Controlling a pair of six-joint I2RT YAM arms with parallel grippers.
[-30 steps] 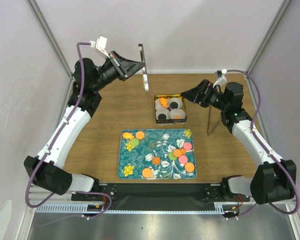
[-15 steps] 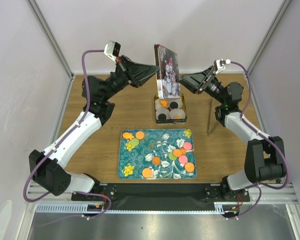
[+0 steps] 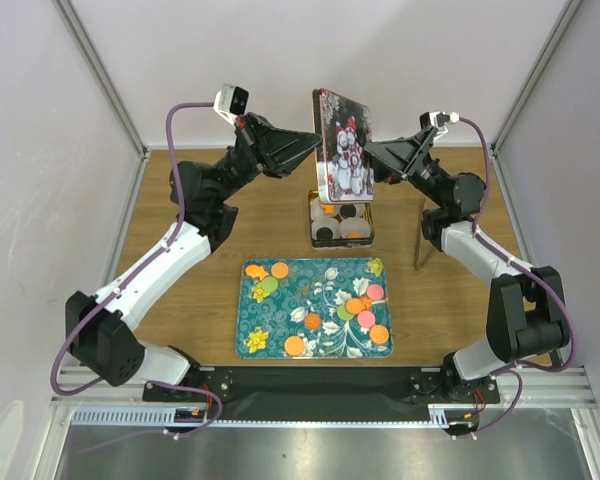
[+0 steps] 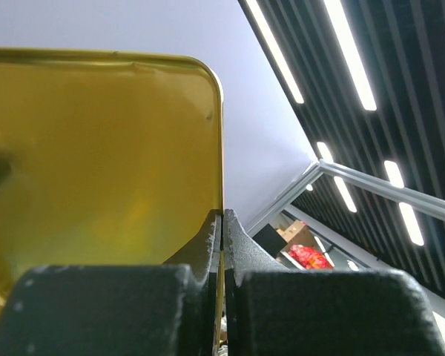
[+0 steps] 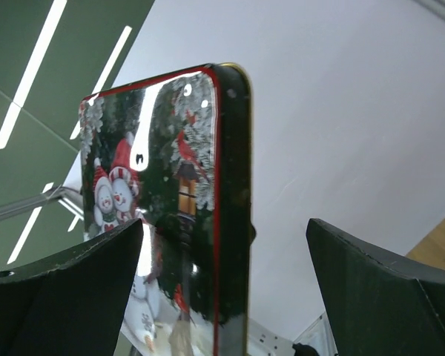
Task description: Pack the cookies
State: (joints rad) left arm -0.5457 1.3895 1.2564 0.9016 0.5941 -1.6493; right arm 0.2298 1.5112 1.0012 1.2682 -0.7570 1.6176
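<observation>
My left gripper is pinched tight on the lid, holding it upright over the tin. My right gripper has its jaws wide, straddling the lid's other edge and not closed on it. A few cookies sit in the tin; many more lie on the tray. I judge the packing far from finished, with the lid off

From top cam you can't see far rim of the small gold rectangular tin box: the upright snowman-print metal lid covers it. Inside, the small flat round cookies are partly hidden by the lid. L wrist cam crops lid at left edge, R wrist cam at bottom.
</observation>
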